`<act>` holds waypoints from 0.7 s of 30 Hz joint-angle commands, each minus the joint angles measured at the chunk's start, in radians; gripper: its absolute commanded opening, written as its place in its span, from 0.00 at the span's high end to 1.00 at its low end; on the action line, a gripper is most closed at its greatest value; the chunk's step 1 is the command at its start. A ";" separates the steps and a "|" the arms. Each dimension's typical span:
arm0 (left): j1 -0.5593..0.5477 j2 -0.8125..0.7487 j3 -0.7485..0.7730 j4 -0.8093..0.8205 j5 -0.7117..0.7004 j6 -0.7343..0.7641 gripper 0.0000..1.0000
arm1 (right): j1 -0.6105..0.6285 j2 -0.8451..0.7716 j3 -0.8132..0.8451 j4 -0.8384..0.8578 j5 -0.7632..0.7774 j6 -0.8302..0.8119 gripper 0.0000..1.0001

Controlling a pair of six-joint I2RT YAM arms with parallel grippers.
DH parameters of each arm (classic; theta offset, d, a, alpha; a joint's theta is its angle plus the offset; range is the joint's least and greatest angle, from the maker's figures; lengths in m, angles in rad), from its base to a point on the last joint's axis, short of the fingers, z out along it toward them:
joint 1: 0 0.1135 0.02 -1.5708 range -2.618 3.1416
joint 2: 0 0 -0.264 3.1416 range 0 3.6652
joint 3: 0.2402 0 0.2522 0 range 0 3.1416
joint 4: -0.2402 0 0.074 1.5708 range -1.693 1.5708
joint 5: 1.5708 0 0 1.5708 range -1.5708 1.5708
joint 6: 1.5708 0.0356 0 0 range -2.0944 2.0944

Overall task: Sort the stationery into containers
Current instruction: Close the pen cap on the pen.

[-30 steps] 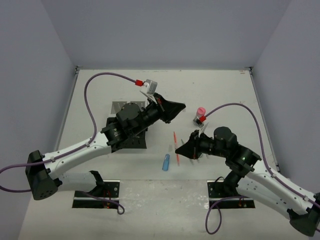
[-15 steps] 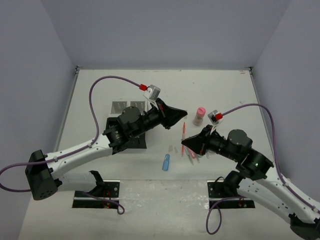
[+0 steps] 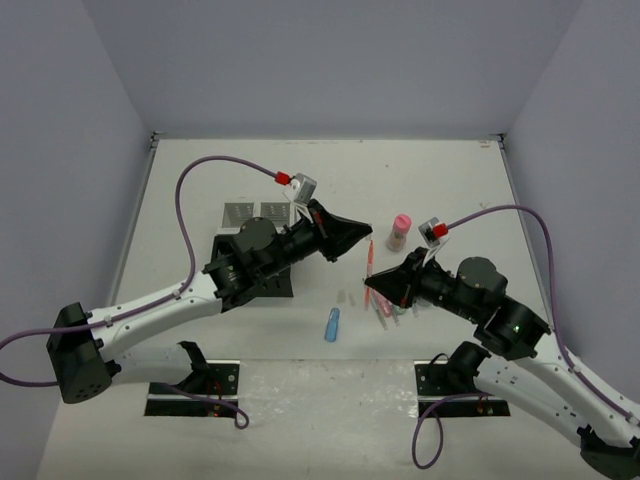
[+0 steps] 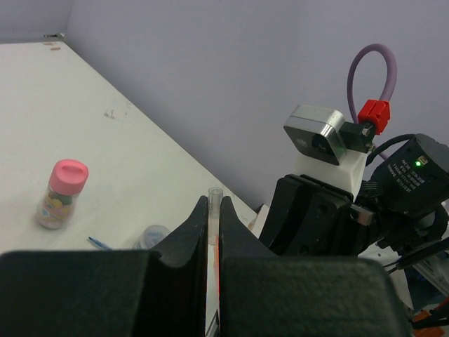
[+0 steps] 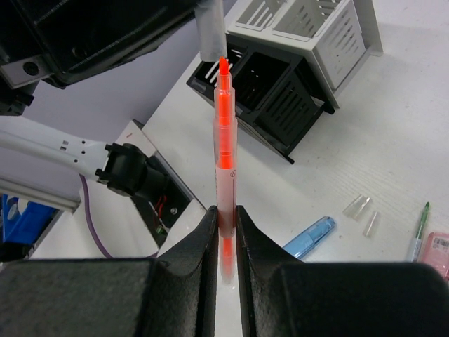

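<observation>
The right hand (image 5: 224,219) is clenched on an orange pen (image 5: 225,140), held above the desk (image 5: 393,161); the pen's tip sits at the mouth of a clear cap (image 5: 210,31) pinched in the clenched left hand (image 4: 214,217). The organiser (image 5: 280,77) stands beyond; a blue capsule-shaped piece (image 5: 309,236) lies on the desk nearby.

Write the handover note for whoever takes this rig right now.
Left gripper: shut on a clear cap.
Right gripper: shut on the orange pen, bare tip just below that cap.
On the table: blue capsule, pink-capped bottle, green pen, round tub.
Organiser, partly under the left arm: no item visible inside.
Done: nothing sorted yet.
Left: likely cap the pen, then sort everything.
</observation>
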 commanded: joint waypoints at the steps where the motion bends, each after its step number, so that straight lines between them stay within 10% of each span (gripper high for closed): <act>1: -0.003 -0.006 -0.018 0.068 0.000 -0.005 1.00 | 0.003 0.021 0.051 0.007 -0.009 -0.011 1.00; 21: -0.003 -0.001 -0.017 0.115 -0.028 -0.034 1.00 | 0.003 0.021 0.039 0.007 -0.025 -0.004 1.00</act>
